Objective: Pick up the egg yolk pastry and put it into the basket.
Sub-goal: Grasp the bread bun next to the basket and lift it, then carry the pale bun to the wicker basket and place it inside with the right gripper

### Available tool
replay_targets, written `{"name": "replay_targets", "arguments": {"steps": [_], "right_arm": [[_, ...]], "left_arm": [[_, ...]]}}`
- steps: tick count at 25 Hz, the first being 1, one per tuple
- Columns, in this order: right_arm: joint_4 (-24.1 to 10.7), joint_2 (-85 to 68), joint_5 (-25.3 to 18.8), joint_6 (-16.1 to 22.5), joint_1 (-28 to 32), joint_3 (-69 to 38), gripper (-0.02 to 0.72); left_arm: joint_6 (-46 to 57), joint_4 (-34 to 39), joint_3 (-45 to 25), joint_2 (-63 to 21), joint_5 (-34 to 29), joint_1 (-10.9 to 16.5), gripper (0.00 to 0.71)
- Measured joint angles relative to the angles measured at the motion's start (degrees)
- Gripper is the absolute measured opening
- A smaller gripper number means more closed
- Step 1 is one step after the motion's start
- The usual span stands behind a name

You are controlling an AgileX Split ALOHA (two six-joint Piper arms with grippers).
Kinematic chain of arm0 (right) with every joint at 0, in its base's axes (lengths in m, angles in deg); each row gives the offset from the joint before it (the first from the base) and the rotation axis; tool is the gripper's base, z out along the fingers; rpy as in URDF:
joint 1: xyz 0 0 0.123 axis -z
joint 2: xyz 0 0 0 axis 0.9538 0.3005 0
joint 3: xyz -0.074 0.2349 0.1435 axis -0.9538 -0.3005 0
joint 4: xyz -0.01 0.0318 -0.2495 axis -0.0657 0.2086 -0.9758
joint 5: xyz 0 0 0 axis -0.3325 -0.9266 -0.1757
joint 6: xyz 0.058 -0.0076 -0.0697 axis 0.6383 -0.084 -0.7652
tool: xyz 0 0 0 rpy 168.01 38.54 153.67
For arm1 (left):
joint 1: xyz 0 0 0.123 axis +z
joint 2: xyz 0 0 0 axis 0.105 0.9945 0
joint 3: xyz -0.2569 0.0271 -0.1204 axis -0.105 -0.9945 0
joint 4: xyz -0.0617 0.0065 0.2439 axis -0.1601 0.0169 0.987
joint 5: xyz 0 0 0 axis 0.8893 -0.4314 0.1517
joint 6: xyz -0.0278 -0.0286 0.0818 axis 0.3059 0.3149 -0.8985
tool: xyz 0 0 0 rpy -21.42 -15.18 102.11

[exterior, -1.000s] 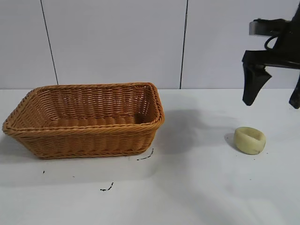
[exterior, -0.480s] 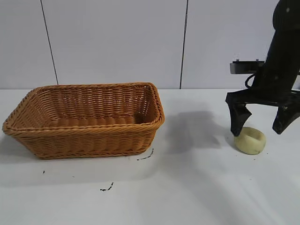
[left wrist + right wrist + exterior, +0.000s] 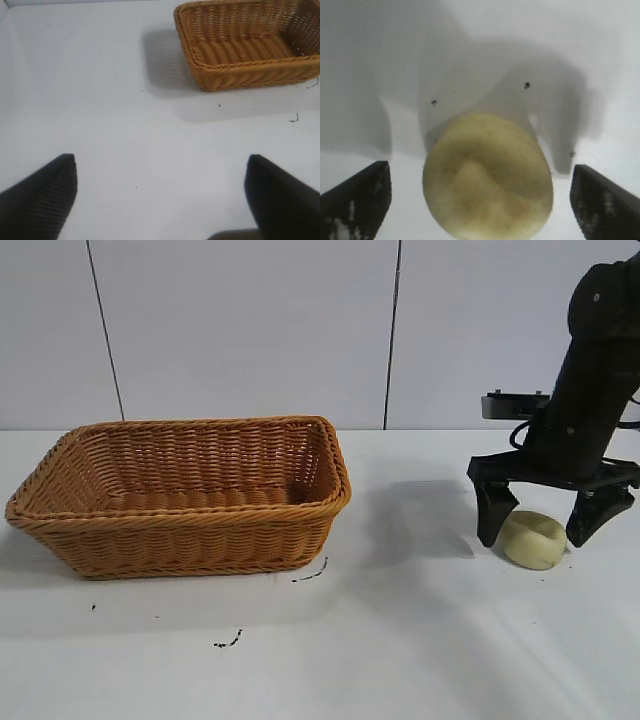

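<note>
the right gripper (image 3: 541,527) is lowered to the table (image 3: 420,640) at the exterior view's right side, jaws spread wide, one finger on each side of the egg yolk pastry (image 3: 534,539). in the exterior view the left-hand finger appears to touch or nearly touch the pastry's side; actual contact cannot be confirmed. in the right wrist view the pastry (image 3: 487,177) sits between the two dark fingertips (image 3: 357,200) with clear gaps on both sides, resting on the white surface and not gripped.

the left gripper (image 3: 160,200) is outside the exterior view; its wrist view shows both fingertips set wide apart above bare table, holding nothing, with the basket (image 3: 250,75) farther off.

the basket (image 3: 180,545) stands on the table's left half, well apart from the pastry. small dark specks (image 3: 228,643) lie on the table in front of it.
</note>
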Motion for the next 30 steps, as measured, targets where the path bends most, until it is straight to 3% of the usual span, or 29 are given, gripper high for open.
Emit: {"name": "replay_targets", "arguments": {"steps": [4,5,9,10,23,30], "right_arm": [[0.00,0.00,0.00,0.00,0.00,0.00,0.449],[0.00,0.00,0.00,0.00,0.00,0.00,0.449],[0.13,0.00,0.14,0.00,0.00,0.00,0.172],[0.13,0.00,0.18,0.00,0.00,0.00,0.148],[0.13,-8.93,-3.56,0.00,0.00,0.20,0.118],[-0.12,-13.53,-12.28,0.00,-0.47,10.93,0.118]], "left_arm": [[0.00,0.00,0.00,0.00,0.00,0.00,0.693],[0.00,0.00,0.00,0.00,0.00,0.00,0.693],[0.00,0.00,0.00,0.00,0.00,0.00,0.693],[0.00,0.00,0.00,0.00,0.00,0.00,0.693],[0.00,0.00,0.00,0.00,0.00,0.00,0.693],[0.00,0.00,0.00,0.00,0.00,0.00,0.693]]}}
